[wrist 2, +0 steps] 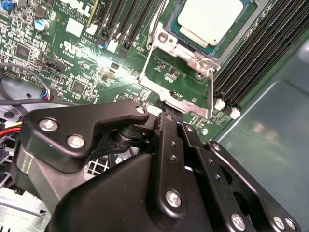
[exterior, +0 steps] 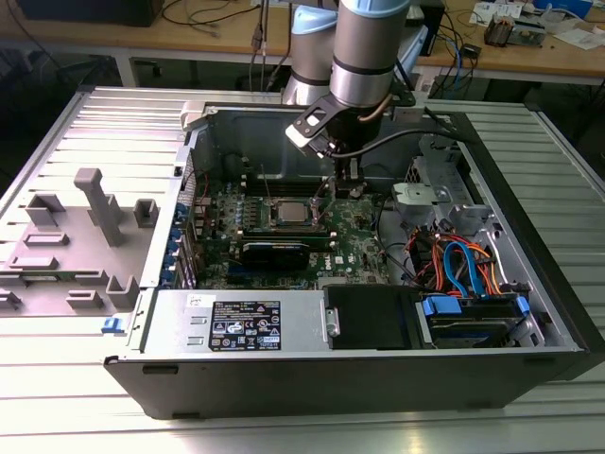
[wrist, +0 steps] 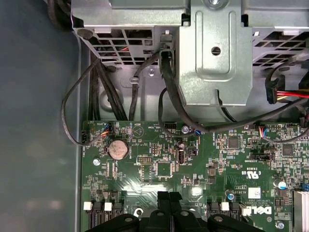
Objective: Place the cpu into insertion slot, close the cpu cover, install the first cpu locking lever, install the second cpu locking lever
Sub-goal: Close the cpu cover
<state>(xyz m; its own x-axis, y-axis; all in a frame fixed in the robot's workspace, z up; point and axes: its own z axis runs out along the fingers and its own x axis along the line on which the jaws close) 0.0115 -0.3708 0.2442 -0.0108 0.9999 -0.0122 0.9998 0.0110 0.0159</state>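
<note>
Seated chip, open cover: the cpu (wrist 2: 210, 19) lies in the insertion slot (wrist 2: 165, 38). The cpu cover (wrist 2: 157, 89) stands swung open off the slot, between it and the gripper (wrist 2: 169, 117). The fingers are drawn together, nothing visibly held.

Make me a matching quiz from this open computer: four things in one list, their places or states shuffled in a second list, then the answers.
Things:
1. chip
2. metal cover frame
3. round battery
4. blue cables

Places or states:
A. bunched with orange cables at the exterior view's right of the case
B. swung open, off the chip
C. lying in the socket, silver top up
D. flat on the green board, near its edge

Pairs: 1-C, 2-B, 3-D, 4-A
</note>
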